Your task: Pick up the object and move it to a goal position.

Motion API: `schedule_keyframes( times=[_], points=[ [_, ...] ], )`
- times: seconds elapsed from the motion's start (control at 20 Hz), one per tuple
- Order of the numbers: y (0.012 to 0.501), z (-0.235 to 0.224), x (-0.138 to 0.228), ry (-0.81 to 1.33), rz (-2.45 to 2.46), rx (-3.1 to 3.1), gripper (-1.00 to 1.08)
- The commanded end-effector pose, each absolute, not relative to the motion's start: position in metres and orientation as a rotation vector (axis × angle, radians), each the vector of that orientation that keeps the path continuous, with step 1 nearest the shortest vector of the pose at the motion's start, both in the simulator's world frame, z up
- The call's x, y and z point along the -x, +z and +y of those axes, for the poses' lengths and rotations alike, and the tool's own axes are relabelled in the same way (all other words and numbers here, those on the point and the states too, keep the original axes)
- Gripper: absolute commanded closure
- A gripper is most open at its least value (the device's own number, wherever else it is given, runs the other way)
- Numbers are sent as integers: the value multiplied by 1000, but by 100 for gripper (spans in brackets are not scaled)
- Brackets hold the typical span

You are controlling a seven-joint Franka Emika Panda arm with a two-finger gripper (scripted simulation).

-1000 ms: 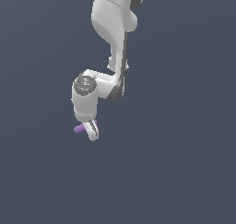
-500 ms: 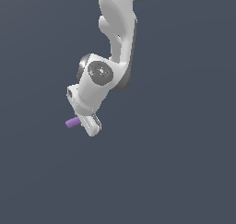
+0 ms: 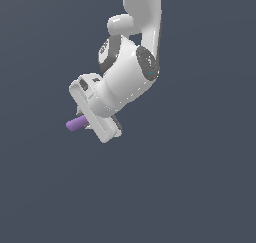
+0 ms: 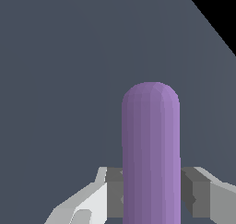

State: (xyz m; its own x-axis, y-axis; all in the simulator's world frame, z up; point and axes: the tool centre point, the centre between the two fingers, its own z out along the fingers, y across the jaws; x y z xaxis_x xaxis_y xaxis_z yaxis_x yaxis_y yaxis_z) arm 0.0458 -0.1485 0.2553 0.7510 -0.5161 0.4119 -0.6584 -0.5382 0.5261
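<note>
The hand (image 3: 89,118) is closed on the purple rod (image 3: 76,123), which it grips between its two fingers (image 4: 199,193); the wrist view shows the grey pads pressed against both sides of the rod with no gap, and one rounded end projects well clear beyond them. In the exterior view the rod protrudes from the hand toward 8 o'clock, with only its outer portion visible; the rest is hidden behind the white hand body. Change noted: over the last second the wrist has rotated and the arm (image 3: 135,62) has swung, so that the hand, previously pointing more or less straight down with the rod just visible at its tip, now sits tilted and larger in the exterior view, at about 7 o'clock from the wrist body. The rod has kept its seat in the grip throughout that turn. No contact between the rod and the dark grey worktop (image 3: 200,187) can be confirmed; the plain surface gives no shadow or edge to judge height. Assessment: the pick appears complete and the carry is under way. No goal marker appears in either view, so the remaining distance cannot be judged. Risk: the grip falls near one end, so the rod may pivot.
</note>
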Motion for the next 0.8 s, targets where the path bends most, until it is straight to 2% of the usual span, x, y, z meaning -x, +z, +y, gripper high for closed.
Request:
schedule_keyframes(
  times=[0.0,0.35,0.75],
  points=[
    [280,-138,-53,293,-799,-2210,108],
    [347,-94,-74,352,-566,-2044,108],
    [409,-14,-97,409,-283,-1820,108]
  ],
)
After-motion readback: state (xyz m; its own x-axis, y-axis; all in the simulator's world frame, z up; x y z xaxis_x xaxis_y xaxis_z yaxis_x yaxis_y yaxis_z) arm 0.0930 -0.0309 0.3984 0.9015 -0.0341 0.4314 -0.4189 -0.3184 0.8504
